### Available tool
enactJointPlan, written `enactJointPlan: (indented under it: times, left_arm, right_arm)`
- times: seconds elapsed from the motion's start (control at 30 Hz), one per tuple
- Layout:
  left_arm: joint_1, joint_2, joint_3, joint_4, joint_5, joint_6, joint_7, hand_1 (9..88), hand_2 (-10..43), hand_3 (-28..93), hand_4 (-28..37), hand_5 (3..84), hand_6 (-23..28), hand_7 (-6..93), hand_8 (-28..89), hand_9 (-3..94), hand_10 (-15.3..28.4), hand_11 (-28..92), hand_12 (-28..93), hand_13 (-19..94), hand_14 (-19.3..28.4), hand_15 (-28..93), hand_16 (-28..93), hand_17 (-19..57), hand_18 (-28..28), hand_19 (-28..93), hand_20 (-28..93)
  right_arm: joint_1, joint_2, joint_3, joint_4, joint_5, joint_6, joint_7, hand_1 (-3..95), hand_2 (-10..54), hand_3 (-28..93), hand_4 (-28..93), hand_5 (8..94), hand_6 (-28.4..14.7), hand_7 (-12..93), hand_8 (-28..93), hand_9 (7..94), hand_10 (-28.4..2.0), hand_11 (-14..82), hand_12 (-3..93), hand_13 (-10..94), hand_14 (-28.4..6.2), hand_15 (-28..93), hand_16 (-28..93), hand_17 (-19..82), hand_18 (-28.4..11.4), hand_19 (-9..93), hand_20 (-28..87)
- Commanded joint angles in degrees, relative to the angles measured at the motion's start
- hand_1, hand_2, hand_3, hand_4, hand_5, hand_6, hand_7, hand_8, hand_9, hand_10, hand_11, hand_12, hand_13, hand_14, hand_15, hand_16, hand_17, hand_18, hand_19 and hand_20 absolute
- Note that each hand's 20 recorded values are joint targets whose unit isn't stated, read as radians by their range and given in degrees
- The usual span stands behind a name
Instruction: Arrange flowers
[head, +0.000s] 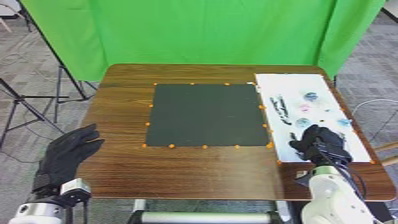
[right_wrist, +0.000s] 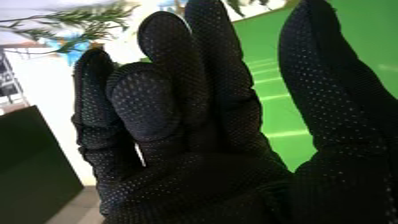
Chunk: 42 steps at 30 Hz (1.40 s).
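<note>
In the head view my right hand is over the near part of a white sheet on the table's right side. Small flowers lie on that sheet: a blue one, a pink one and a pale blue one. Beside them are dark slender pieces. The right wrist view has my right hand mostly closed, fingers curled, holding nothing; green sprigs show beyond the fingertips. My left hand is open and empty at the table's left edge.
A dark square mat lies mid-table, with small orange markers around its border. Brown table top extends between the mat and the front edge. A green curtain hangs behind the table, and a black stand is on the left.
</note>
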Motion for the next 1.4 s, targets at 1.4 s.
enactJointPlan:
  times: [1.4]
  left_arm:
    - [-0.7, 0.19, 0.18, 0.24, -0.04, -1.22, 0.55, 26.8, 3.0, 81, -21.5, 42.3, 11.8, 19.4, -11, 35.2, 20.4, 35, 10, 25, 26.7, 65, -14, -9.1, 22.9, 60, 16]
  right_arm:
    - [3.4, -1.2, -9.5, 11.8, -7.4, -11.7, 1.6, 37.4, -9.5, 76, -28, 69.0, -4.6, 37, 0, 69.3, -17.8, 50.8, 25.2, 66, -12.7, 78, 25, 34, -24.4, 90, 8]
